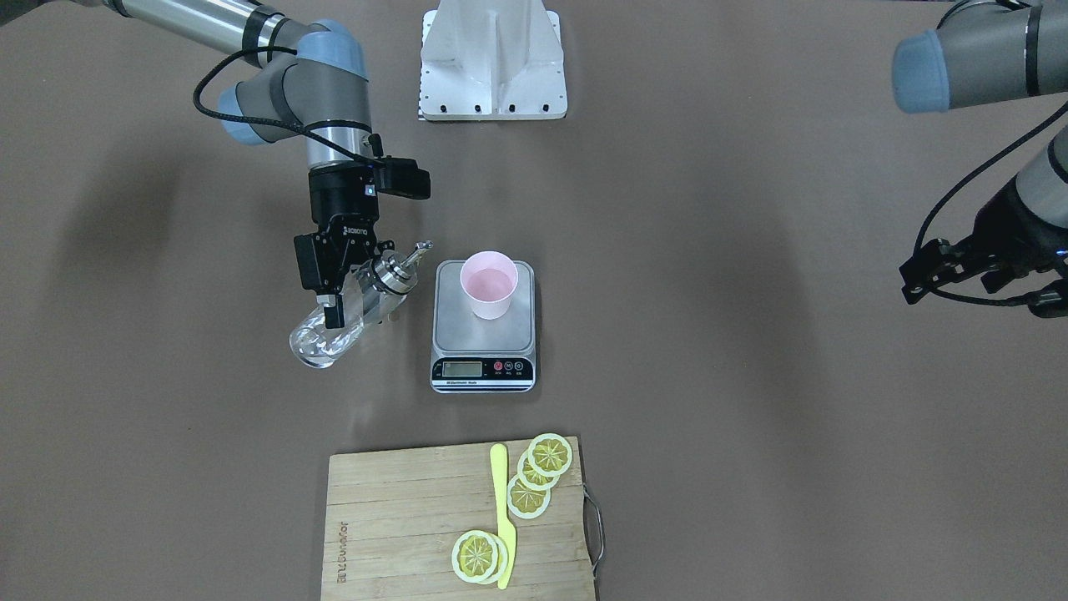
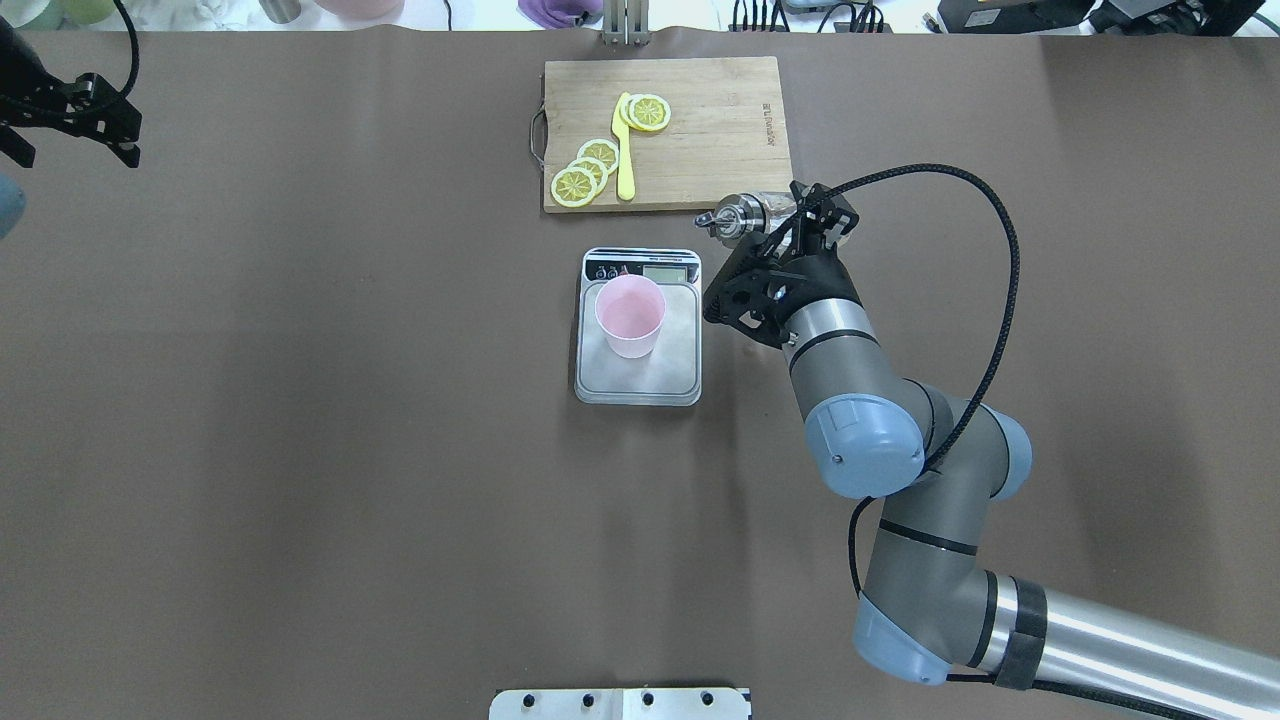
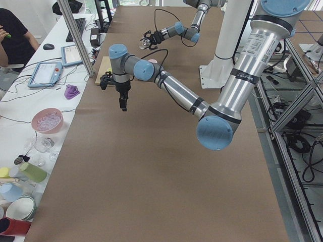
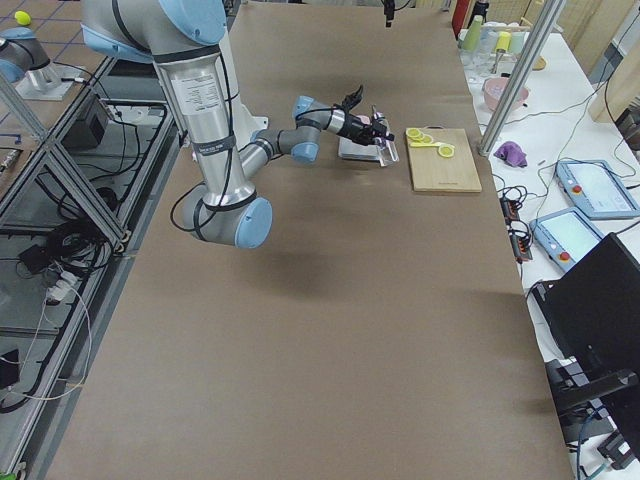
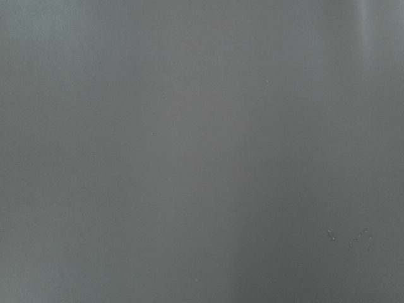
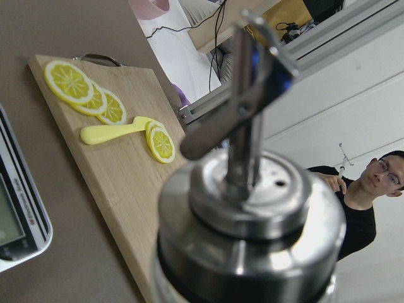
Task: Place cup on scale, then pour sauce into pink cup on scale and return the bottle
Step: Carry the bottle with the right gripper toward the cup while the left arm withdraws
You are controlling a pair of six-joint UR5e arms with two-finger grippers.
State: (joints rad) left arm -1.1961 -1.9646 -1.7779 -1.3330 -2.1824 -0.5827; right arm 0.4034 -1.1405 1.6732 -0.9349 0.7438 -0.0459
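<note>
On the brown table (image 1: pixel 751 417), centre-left, the right gripper (image 1: pixel 330 300) clamps the tilted bottle (image 1: pixel 315 342) mid-body beside the cup (image 1: pixel 489 284) on the scale (image 1: pixel 467 334); glass likely slick, rigid, breakable; left gripper (image 1: pixel 976 288), right edge, splayed, empty.

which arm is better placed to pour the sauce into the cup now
The right. The right gripper holds the bottle, tilted, its spout pointing toward the cup on the scale beside it. The left gripper is open and empty, far off near the table's edge.
</note>
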